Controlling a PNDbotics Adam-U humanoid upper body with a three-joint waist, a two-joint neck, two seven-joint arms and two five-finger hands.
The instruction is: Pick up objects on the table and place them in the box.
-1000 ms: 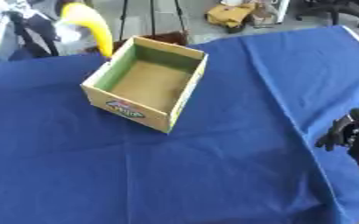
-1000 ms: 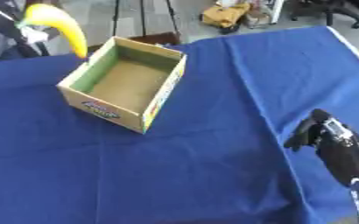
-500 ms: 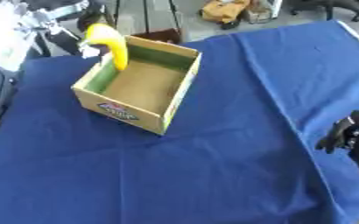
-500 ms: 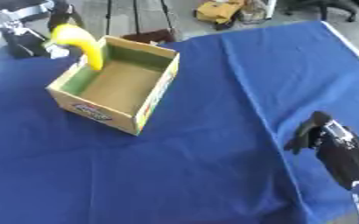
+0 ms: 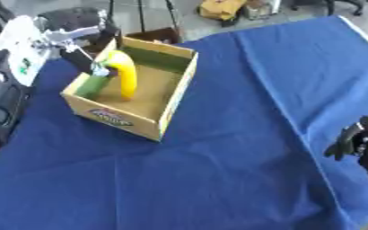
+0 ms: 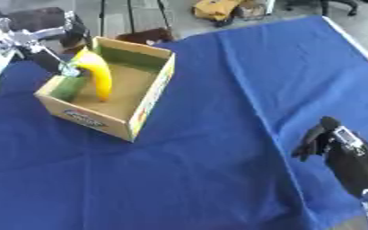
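Black fingers of the left robot hand (image 5: 83,60) pinch the upper end of a yellow banana (image 5: 124,77), which hangs tip-down inside the open cardboard box (image 5: 160,120) on the blue-clothed table (image 5: 242,90). Best to lower it to the box floor, clear of the walls, before letting go. The right robot hand (image 6: 319,140) idles at the lower right, fingers curled on nothing

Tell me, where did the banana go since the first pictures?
The left hand carried the banana from outside the box's far left corner, over its rim and down inside. The hand is gripping its top end, and it hangs nearly upright with its tip low over the box floor. The right hand stayed idle at the lower right, over the blue cloth.
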